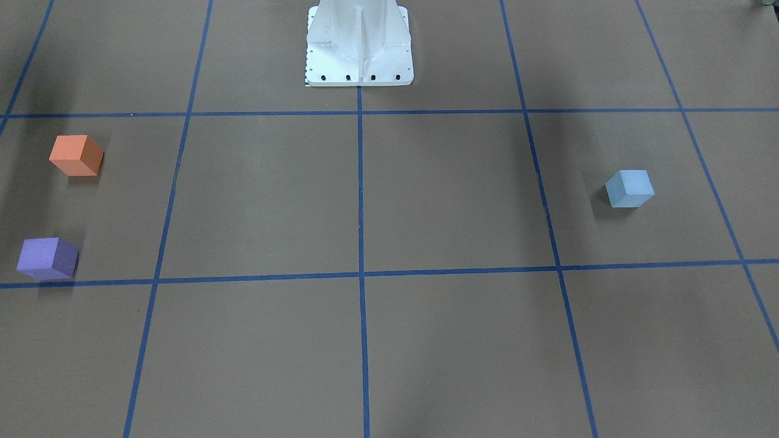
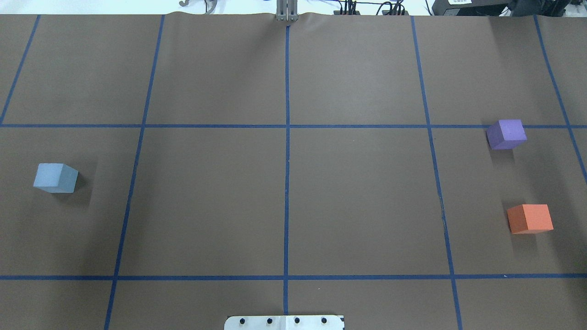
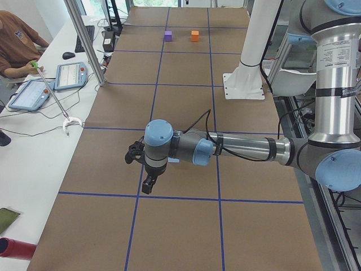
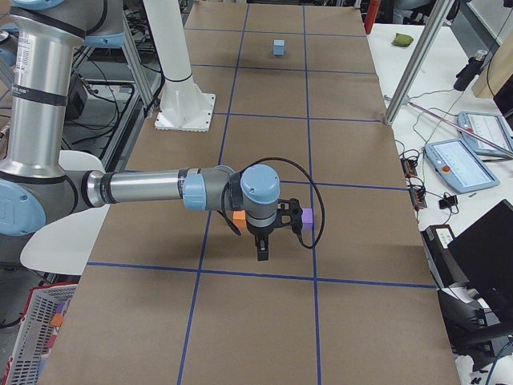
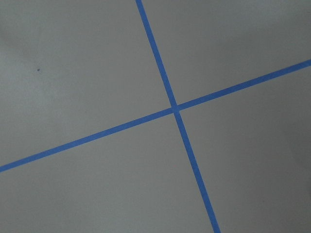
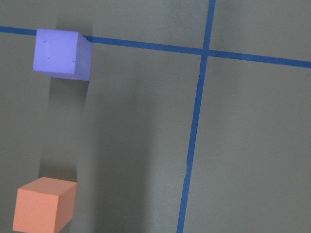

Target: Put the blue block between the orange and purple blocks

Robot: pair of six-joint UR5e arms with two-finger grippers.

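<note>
Blue block (image 2: 55, 178) sits on the robot's left, well apart from orange (image 2: 530, 218) and purple (image 2: 506, 134). It looks light and firm (foam, apparently); you should pinch opposite flat faces. Left gripper (image 3: 148, 183), right gripper (image 4: 261, 247): clenched or released, cannot tell.

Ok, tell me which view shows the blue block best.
The overhead exterior view: the blue block sits large, sharp and unblocked. The front-facing view shows it almost as well. Exterior right shows it small and far off; in exterior left the left arm mostly hides it. Neither wrist view shows it.
</note>
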